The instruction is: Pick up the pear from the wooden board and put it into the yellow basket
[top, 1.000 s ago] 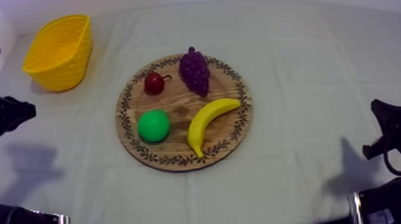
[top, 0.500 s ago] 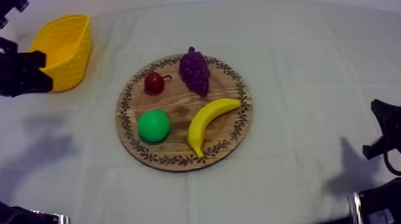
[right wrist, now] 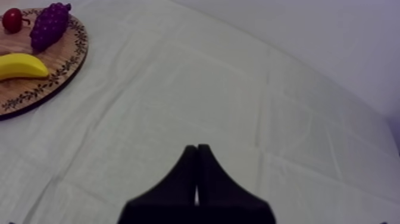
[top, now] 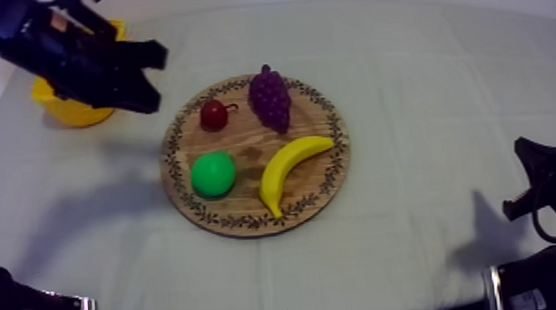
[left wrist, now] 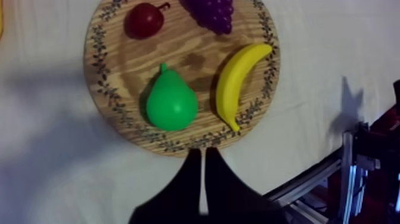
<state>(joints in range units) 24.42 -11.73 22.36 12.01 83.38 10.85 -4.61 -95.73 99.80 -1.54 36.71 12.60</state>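
The green pear (top: 213, 174) lies on the near left part of the round wooden board (top: 336, 145). In the left wrist view the pear (left wrist: 171, 104) sits stem up on the board (left wrist: 95, 65), just beyond my left gripper (left wrist: 202, 156), whose fingers lie together as a narrow wedge. Seen from above, my left gripper (top: 153, 80) hangs between the yellow basket (top: 70, 111) and the board, and its arm covers most of the basket. My right gripper (right wrist: 196, 150) is shut over bare cloth and rests low at the right (top: 539, 184).
The board also carries a banana (top: 291, 165), a bunch of grapes (top: 269, 95) and a small red fruit (top: 213, 115). The basket stands at the far left corner. Open cloth stretches to the right of the board.
My left arm has swung from the table's left edge up and rightward, over the basket and toward the board. The fruit and my right arm have not moved.
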